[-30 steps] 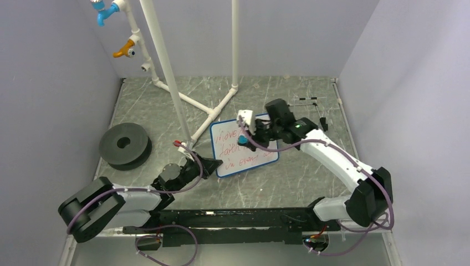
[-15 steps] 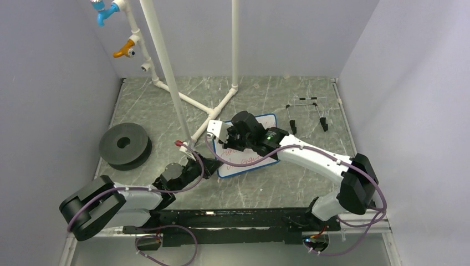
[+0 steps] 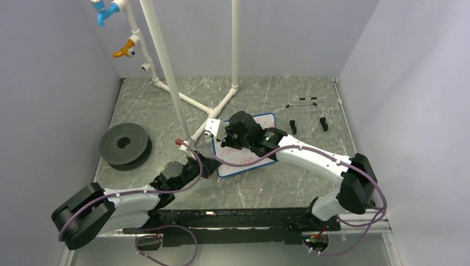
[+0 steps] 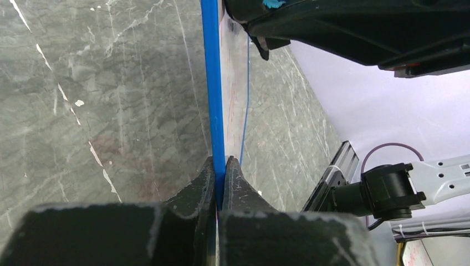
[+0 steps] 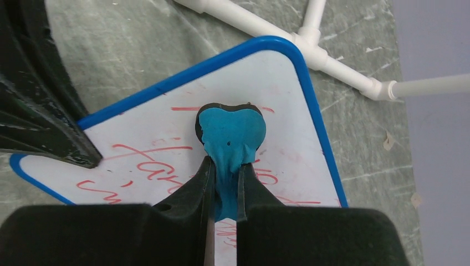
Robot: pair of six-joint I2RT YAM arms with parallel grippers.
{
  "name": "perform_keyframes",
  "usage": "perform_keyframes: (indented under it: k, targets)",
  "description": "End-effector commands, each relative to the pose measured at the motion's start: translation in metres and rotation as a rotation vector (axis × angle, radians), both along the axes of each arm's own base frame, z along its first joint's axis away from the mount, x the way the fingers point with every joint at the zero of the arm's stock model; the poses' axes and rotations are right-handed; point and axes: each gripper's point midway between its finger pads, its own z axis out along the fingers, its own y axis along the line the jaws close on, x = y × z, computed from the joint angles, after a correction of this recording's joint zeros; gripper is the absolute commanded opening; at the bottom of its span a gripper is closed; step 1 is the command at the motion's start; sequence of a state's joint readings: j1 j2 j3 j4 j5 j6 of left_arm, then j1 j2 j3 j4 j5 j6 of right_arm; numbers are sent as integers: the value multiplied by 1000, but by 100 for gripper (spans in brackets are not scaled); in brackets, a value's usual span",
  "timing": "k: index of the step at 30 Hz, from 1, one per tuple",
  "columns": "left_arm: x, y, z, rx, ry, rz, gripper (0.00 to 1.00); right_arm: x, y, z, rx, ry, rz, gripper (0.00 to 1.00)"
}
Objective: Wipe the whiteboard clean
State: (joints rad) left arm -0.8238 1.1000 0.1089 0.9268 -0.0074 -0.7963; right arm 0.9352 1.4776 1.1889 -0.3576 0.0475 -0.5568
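Observation:
The whiteboard (image 3: 246, 160) is held up off the table by my left gripper, white with a blue rim and red handwriting (image 5: 144, 152) across it. My right gripper (image 3: 229, 134) is over the board's far left corner, shut on a blue eraser (image 5: 231, 133) whose dark-edged pad rests on the white surface. Faint red traces remain beside the pad. My left gripper (image 3: 209, 165) is at the board's near left corner, shut on the blue rim (image 4: 213, 83), one finger on each side. In the right wrist view, a left fingertip (image 5: 50, 124) lies over the board's edge.
A white pipe frame (image 3: 166, 72) stands just behind the board, its foot tubes (image 5: 332, 55) close to the board's corner. A black wire easel stand (image 3: 307, 113) sits at the back right. A black disc (image 3: 125, 145) lies at the left. Walls close three sides.
My right arm swept the eraser leftward across the board's upper part, from its middle to the far left corner. The left gripper kept its hold on the rim.

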Motion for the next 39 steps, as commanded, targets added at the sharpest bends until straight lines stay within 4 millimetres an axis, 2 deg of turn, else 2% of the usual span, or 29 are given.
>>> perform_keyframes:
  k: [1,4,9,11,16,20,27,30,35,39]
  targets:
    - [0,-7,19,38,-130,-46,0,-20,15,9,46,27,92,0]
    - [1,-9,21,57,-144,-55,0,-10,14,24,82,-5,34,0]
    - [1,-13,23,76,-158,-75,0,33,-8,44,132,-82,-175,0]
    - [1,-14,22,84,-164,-81,0,36,-15,46,135,-95,-189,0]
    - [2,-17,24,96,-182,-95,0,28,-15,34,109,-74,-147,0]
    - [0,-16,23,103,-187,-98,0,43,-24,47,129,-111,-219,0]
    - [-1,-16,20,115,-191,-109,0,46,-25,50,134,-110,-231,0]
    - [0,-17,18,117,-190,-109,0,32,-13,45,128,-60,-149,0]
    - [1,-19,20,116,-194,-111,0,-18,13,12,17,-4,84,0]
    - [1,-16,19,112,-194,-101,0,-25,14,4,-13,1,112,0]
